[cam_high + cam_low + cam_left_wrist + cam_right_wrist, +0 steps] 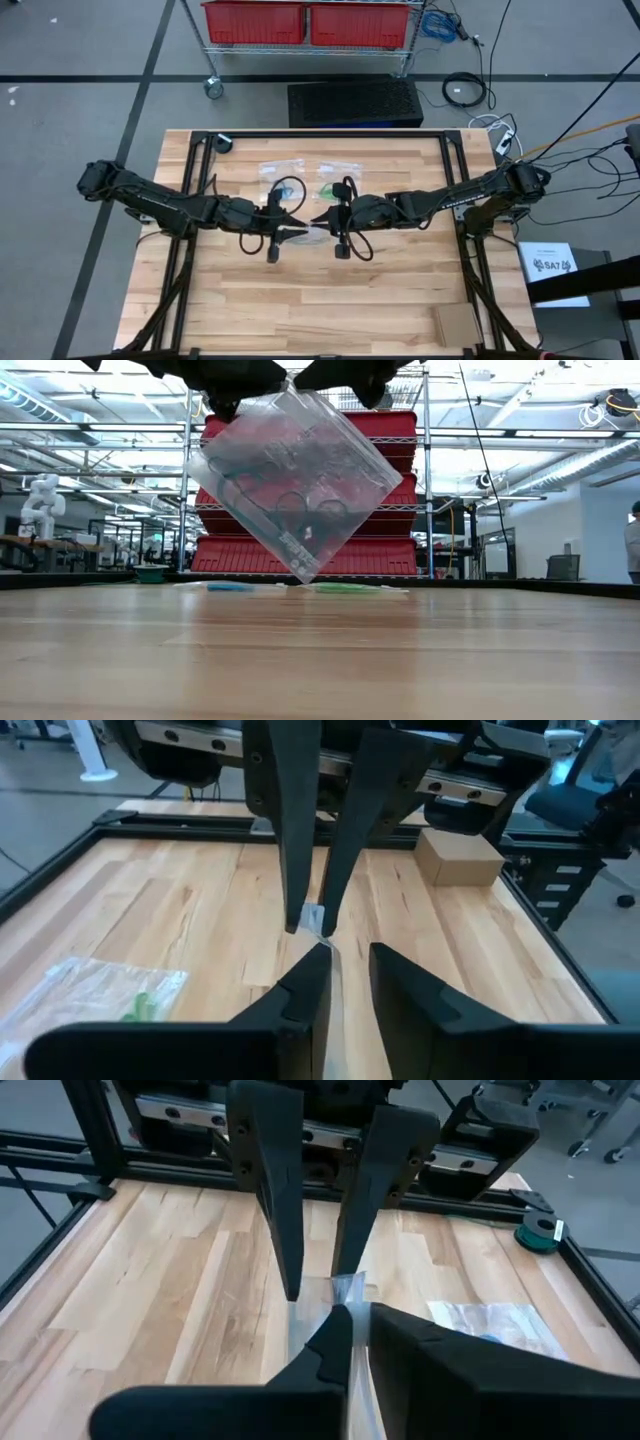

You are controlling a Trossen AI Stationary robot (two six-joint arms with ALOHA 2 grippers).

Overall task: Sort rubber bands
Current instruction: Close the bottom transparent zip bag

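A clear plastic bag (300, 490) hangs tilted, corner down, above the table's middle, with dark rubber bands (300, 510) inside it. My left gripper (303, 228) and right gripper (316, 224) meet tip to tip at its top, the right one shut on it, the left one slightly open. Two more clear bags lie flat on the far half of the table. One (230, 586) holds blue bands and the other (345, 588) holds green bands (140, 1008). My left gripper (350, 955) has the bag's top edge (330, 982) between its two fingers, coming level from the table's left. The bag is lifted clear and hangs below. My right gripper (358, 1312) pinches the crumpled top edge (350, 1288) between its fingers, level from the table's right, facing the left gripper. The bag hangs slack below it, clear of the table.
A cardboard box (460, 855) sits near the table's near right corner, and a tape roll (540, 1230) sits at the far left corner. Black frame rails (330, 135) border the table. Black cables (285, 187) loop from both wrists. Red bins (305, 20) stand beyond the far edge.
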